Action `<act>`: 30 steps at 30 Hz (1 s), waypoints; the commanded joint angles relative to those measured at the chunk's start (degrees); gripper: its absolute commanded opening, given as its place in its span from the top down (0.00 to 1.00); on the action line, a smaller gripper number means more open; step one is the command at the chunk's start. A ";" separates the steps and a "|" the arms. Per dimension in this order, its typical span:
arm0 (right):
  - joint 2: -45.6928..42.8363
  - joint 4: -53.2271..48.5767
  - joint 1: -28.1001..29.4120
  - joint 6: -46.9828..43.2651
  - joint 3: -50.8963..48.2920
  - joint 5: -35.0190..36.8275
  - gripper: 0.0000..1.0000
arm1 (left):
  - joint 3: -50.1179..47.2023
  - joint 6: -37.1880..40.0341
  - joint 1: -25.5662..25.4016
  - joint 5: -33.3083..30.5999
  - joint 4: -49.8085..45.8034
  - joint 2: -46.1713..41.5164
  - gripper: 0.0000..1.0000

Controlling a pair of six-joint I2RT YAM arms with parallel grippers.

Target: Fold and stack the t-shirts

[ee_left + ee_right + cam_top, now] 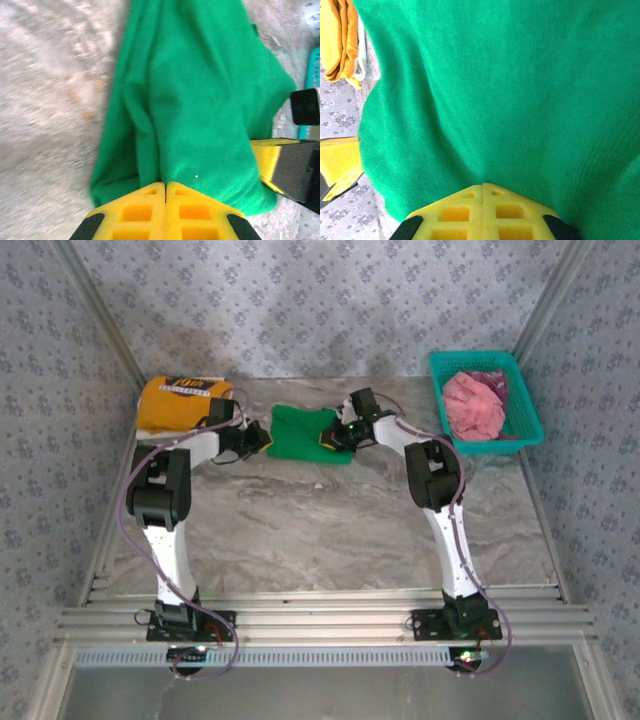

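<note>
marble table | floral walls | left claw empty, right claw clamps green t-shirt

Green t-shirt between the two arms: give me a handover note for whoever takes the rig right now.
The left hand is shut empty over the left edge of the green t-shirt; the right hand is shut on its right edge.
Done: the yellow-orange t-shirt lies folded at the far left of the table.
The pink t-shirt lies crumpled in the teal basket.
Left: finish green, fold pink, stack all.
</note>
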 commanded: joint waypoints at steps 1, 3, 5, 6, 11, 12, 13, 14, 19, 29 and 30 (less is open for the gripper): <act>-1.68 -2.64 -0.50 -1.23 -1.19 0.82 1.00 | 1.07 0.30 0.74 -4.79 -5.05 -6.08 0.96; -1.94 -2.43 -0.46 -1.09 -1.54 0.83 1.00 | 3.80 1.69 -0.36 -9.78 -8.06 -8.72 0.96; -2.24 -2.36 -0.47 -1.06 -1.90 0.92 1.00 | 7.76 3.52 -2.14 -14.75 -10.28 -10.24 0.90; -2.33 -2.33 -0.53 -1.06 -2.04 1.01 1.00 | 9.78 4.35 -3.02 -15.35 -10.24 -9.94 0.89; -2.36 -1.50 -0.47 -0.49 -2.37 1.27 1.00 | 23.15 4.92 -6.46 -10.43 -13.88 0.99 1.00; -2.39 -1.53 -0.55 -0.37 -2.28 1.36 1.00 | 24.13 4.63 -6.67 -10.46 -15.20 2.79 1.00; -2.35 -1.43 -0.55 -0.21 -2.27 1.19 1.00 | 23.87 4.39 -6.65 -10.58 -15.62 3.73 1.00; -2.43 -1.44 -0.64 -0.18 -2.36 1.06 1.00 | 21.59 3.81 -6.69 -10.97 -13.71 3.78 1.00; -2.37 -1.15 -0.97 -0.10 -2.82 0.89 1.00 | 15.64 1.70 -6.64 -8.14 -8.31 6.18 1.00; -1.82 -1.88 -1.51 0.08 -2.47 1.45 1.00 | 1.90 1.76 -3.56 -9.02 -2.53 8.03 1.00; -1.86 -2.46 -1.52 0.08 -2.45 1.29 1.00 | 2.11 2.07 -3.36 -8.45 -3.20 7.11 1.00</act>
